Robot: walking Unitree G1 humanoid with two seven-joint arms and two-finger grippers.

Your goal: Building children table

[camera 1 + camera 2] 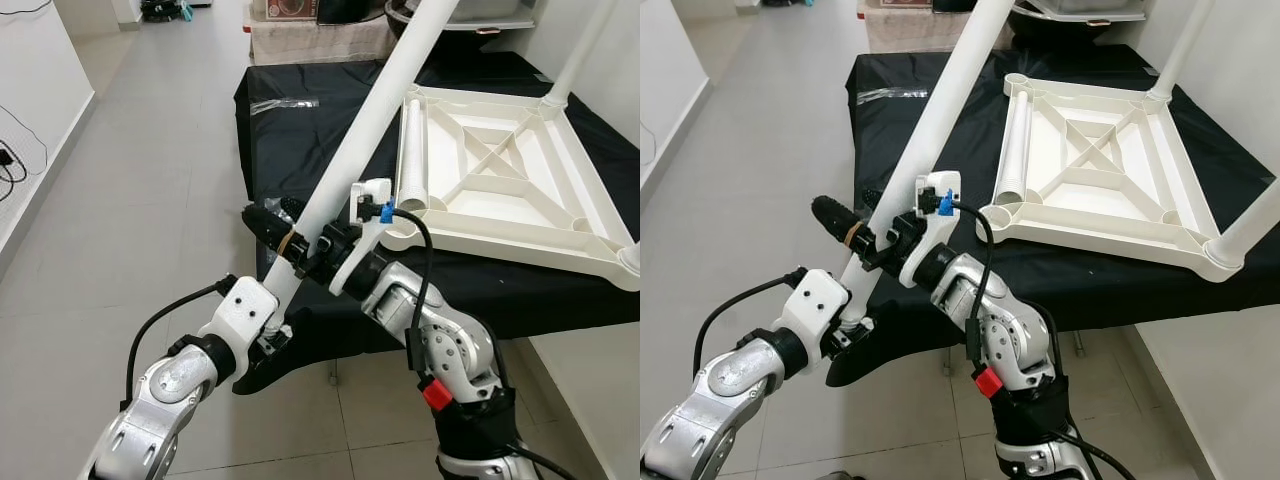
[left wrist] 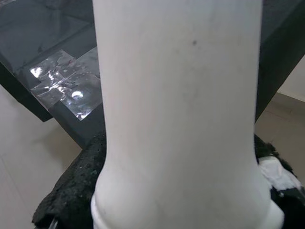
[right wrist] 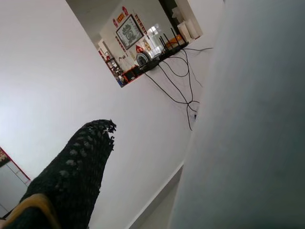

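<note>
We hold a long white table leg (image 1: 385, 95) in our left gripper, slanted up and away from us over the near edge of the black-draped table (image 1: 300, 135). Our left gripper (image 1: 272, 330) clamps the leg's lower end, where the left wrist view shows the tube flaring into a collar between the dark padded fingers (image 2: 71, 186). Our right gripper (image 1: 285, 235) is open around the leg a little higher up, one black finger (image 3: 71, 171) lying alongside the tube.

The upturned white tabletop (image 1: 500, 180) lies on the table, ribbed underside up. Two legs already stand in its right-hand corners, and another loose leg (image 1: 413, 150) rests inside its left rim. The near left corner socket (image 1: 405, 225) looks open.

We judge the leg to be a hollow plastic tube: light, stiff, and smooth enough to slip or spin in padded fingers. Its length makes the far end swing widely, so two holds spaced apart suit it best. The flared collar gives the left gripper a stop against sliding. The tabletop is light too and may shift when we press a leg in.
</note>
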